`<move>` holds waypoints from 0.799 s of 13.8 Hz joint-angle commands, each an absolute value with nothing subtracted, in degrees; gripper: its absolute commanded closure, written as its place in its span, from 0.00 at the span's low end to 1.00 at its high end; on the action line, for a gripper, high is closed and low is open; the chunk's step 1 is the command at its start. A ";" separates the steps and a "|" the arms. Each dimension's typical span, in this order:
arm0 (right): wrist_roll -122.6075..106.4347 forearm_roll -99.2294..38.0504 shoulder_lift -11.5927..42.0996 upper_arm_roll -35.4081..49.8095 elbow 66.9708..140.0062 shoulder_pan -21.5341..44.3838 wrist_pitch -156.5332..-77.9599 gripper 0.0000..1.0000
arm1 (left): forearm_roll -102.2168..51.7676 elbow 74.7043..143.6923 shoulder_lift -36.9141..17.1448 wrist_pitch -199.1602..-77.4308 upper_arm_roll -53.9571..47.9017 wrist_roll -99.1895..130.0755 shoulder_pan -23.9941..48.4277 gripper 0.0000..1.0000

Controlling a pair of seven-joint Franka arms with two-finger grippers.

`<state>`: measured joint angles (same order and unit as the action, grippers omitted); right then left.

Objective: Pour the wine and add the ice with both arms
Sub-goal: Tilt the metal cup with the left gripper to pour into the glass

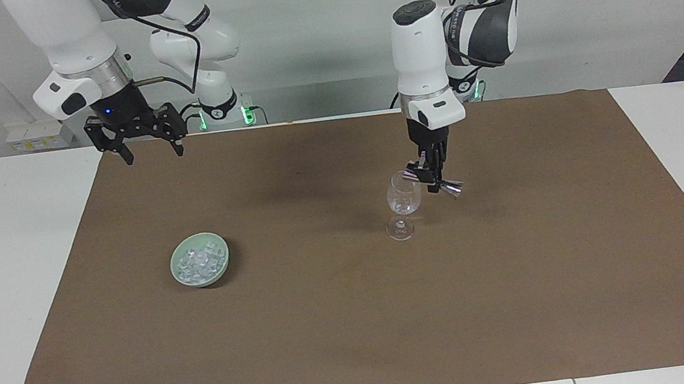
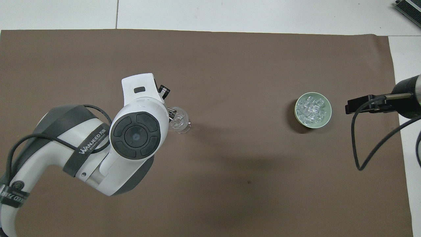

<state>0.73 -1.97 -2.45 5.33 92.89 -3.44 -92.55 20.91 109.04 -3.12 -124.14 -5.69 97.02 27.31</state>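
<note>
— Left tool (image 1: 433, 175)?
— Hanging from the white jointed left arm (image 1: 425, 71), just above the rim of the clear stemmed wine glass (image 1: 403, 201). Clamped on a small shiny silver metal measuring cup (image 1: 439, 183), tipped sideways with one end over the glass mouth.
— And from overhead?
— Mostly hidden under the arm's round wrist cap; only a glint of the silver cup (image 2: 170, 113) showing beside the glass (image 2: 179, 119).
— Glass upright?
— Upright on its foot on the brown paper mat (image 1: 358, 320), toward the left arm's end of the worktop (image 1: 6, 272).
— Contents of the glass?
— Cannot tell; too clear and too small to read.
— Right tool (image 1: 140, 142)?
— Up in the air over the right arm's end of the mat, fingers spread wide apart, holding nothing. Waiting on the white jointed right arm (image 1: 75, 42).
— Ice?
— Small clear glassy ice cubes (image 1: 199, 263) piled together in the pale green round ceramic bowl (image 1: 222, 265), toward the right arm's end of the mat. Well apart from the glass — about level with it across the worktop. Plain from overhead too: cubes (image 2: 312, 110) filling the bowl (image 2: 327, 115), the right tool (image 2: 357, 106) off beside it.
</note>
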 commanded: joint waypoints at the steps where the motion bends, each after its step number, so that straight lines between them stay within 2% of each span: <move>1: 0.70 -3.16 -2.29 5.36 92.81 -4.31 -93.16 0.00 | 23.11 108.37 -2.55 -121.64 -4.66 98.26 28.92 1.00; 11: 0.97 -3.08 -2.20 5.10 92.81 -4.66 -93.43 0.00 | 23.12 108.19 -2.46 -120.94 -4.66 98.35 29.44 1.00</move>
